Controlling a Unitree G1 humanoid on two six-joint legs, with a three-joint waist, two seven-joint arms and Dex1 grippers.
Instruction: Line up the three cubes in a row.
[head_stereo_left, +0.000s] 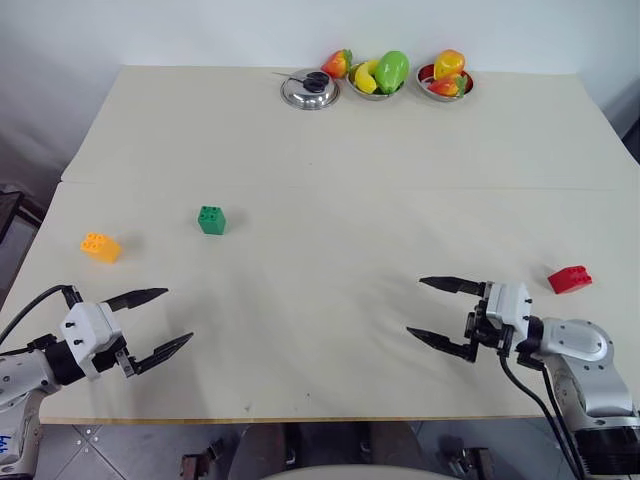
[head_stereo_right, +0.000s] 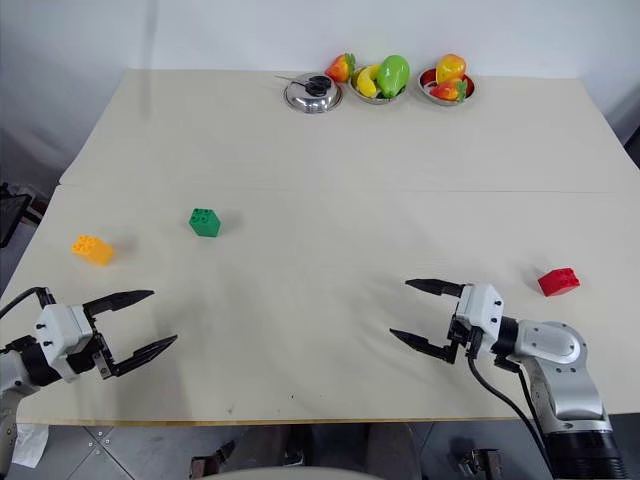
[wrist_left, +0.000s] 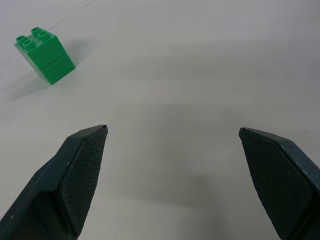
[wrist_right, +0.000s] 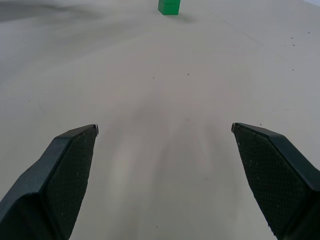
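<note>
Three studded cubes lie far apart on the cream table (head_stereo_left: 330, 150). The orange-yellow cube (head_stereo_left: 100, 246) is at the left edge, the green cube (head_stereo_left: 211, 220) a little right of it and farther back, and the red cube (head_stereo_left: 569, 279) sits tipped at the right. My left gripper (head_stereo_left: 172, 318) hovers open near the front left, below the orange-yellow cube, with nothing between its fingers. My right gripper (head_stereo_left: 422, 307) is open at the front right, pointing left, with the red cube behind it to the right. The green cube (wrist_left: 44, 54) also shows ahead of the left fingers.
Three steel bowls stand in a row at the table's far edge: one with a black lid knob (head_stereo_left: 309, 90), and two holding toy fruits (head_stereo_left: 380, 75) (head_stereo_left: 446, 77). A seam (head_stereo_left: 400, 186) crosses the table between the bowls and the cubes.
</note>
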